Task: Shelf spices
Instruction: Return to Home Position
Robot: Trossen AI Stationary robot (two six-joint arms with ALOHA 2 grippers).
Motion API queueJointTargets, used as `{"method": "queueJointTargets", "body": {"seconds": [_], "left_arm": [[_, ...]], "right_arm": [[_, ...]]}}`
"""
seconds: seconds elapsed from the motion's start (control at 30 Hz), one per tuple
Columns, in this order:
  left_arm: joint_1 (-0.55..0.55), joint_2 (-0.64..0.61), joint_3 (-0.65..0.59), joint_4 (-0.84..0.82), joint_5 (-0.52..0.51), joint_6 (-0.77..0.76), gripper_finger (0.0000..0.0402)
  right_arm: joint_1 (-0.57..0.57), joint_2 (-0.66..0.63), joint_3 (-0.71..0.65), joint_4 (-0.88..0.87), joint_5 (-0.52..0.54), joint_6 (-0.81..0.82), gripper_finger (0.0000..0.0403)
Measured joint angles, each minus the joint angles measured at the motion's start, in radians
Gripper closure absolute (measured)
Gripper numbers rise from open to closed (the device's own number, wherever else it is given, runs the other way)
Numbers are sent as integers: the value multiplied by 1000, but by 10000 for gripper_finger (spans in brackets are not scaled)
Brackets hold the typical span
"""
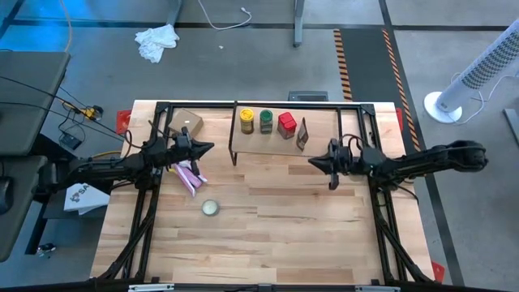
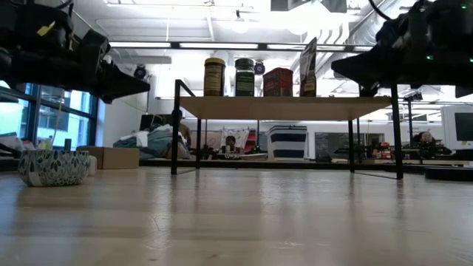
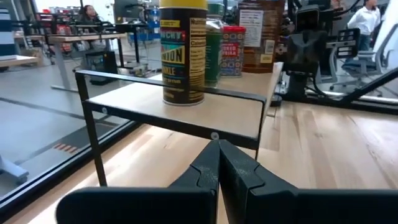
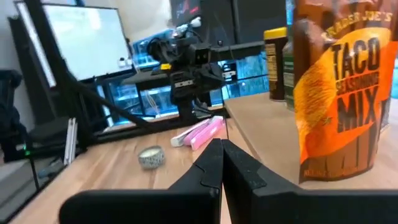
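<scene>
Treat the placing work as complete: all four spices stand on the shelf (image 1: 328, 122) at the far side of the desk (image 1: 284, 235). The row runs from the yellow-lidded jar (image 1: 246, 121) at the left, through the green-lidded jar (image 1: 266, 121) and the red boxy container (image 1: 286, 123), to the brown printed packet (image 1: 302, 134), which stands upright at the right end. The step in hand appears to be the retreat of both arms to their rest pose. The left hand (image 1: 211, 148) hovers above the desk just left of the shelf, with its fingers pressed together and nothing between them. The right hand (image 1: 311, 162) hovers on the near side of the shelf, close to the packet, and its fingers are likewise closed on nothing. For the next move, draw each arm back toward its own side of the desk, away from the shelf. Take particular care with the right arm, because the packet looks light and tall, so a brush against it or against the black shelf frame could tip it. Leave the pink packet (image 1: 188, 177) and the pale round tin (image 1: 210, 208) where they lie on the desk near the left hand, since they do not belong to the task.
</scene>
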Motion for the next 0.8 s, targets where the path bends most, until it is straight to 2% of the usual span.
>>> {"method": "queueJointTargets", "body": {"seconds": [0.2, 0.3, 0.33, 0.43, 0.6, 0.67, 0.8], "left_arm": [[15, 0, 0, -28, 11, 25, 401], [14, 0, 0, -58, -33, -6, 401], [14, 0, 0, -65, -54, -28, 401], [14, -1, 0, -78, -97, -59, 401], [14, 0, 0, -88, -119, -61, 401], [14, 0, 0, -89, -119, -61, 401], [14, 1, 0, -97, -118, -61, 401]], "right_arm": [[30, 0, -11, -51, 5, -106, 403], [29, 0, -9, -61, 9, -118, 403], [29, 2, -10, -70, 7, -164, 403], [35, 8, -22, -104, -10, -459, 403], [45, 3, -22, -105, -20, -832, 403], [45, 3, -20, -108, -21, -890, 403], [45, 3, -20, -117, -23, -866, 403]]}}
